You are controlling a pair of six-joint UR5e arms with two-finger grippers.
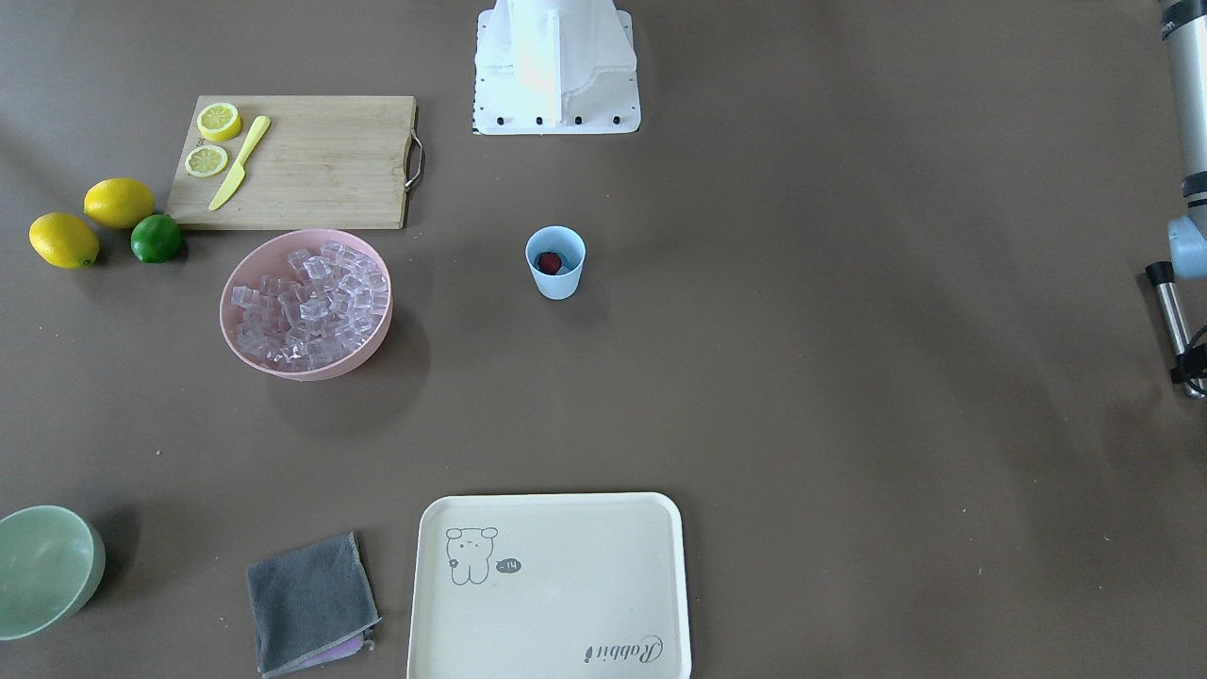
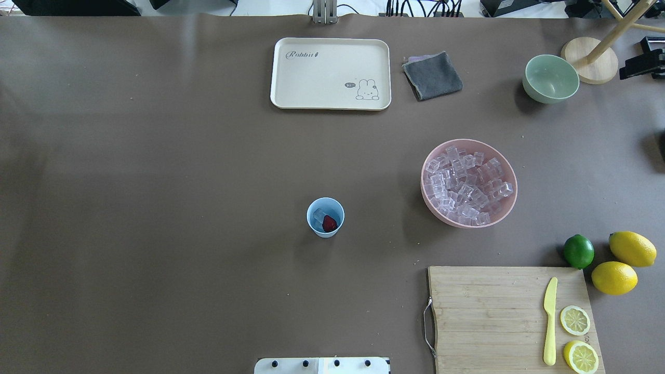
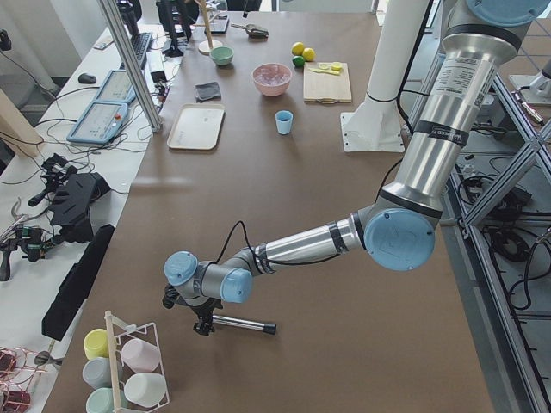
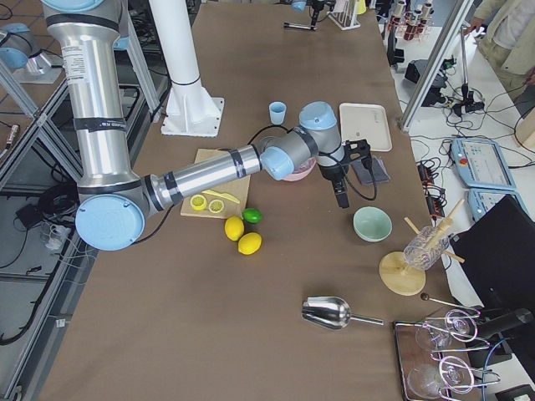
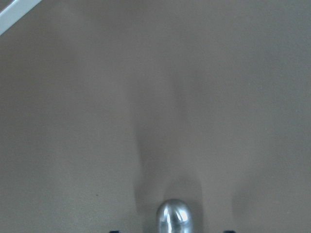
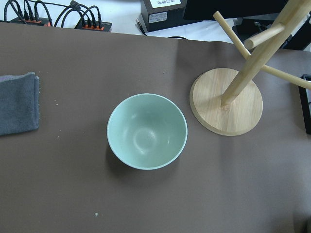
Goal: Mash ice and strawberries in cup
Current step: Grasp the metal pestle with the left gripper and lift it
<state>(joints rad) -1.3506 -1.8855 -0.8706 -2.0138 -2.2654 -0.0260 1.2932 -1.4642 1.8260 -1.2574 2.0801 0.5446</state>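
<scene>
1. Front-facing: the cup (image 1: 555, 273) stands upright mid-bench with the strawberry (image 1: 549, 262) inside; a metal rod (image 1: 1172, 321) is cut off at the edge
2. Overhead: ice (image 2: 319, 215) lies beside the berry; the left arm doesn't show
3. Left side: the left gripper (image 3: 205, 320) appears to have its fingers open at the rod, which lies level, well apart from the cup
4. Right side: the right gripper (image 4: 341, 185) hovers near the pale green bowl (image 4: 372, 224), away from the cup; I cannot tell its fingers' state
5. Left wrist: only the rod tip shows
6. Right wrist: no cup or fingers visible
</scene>
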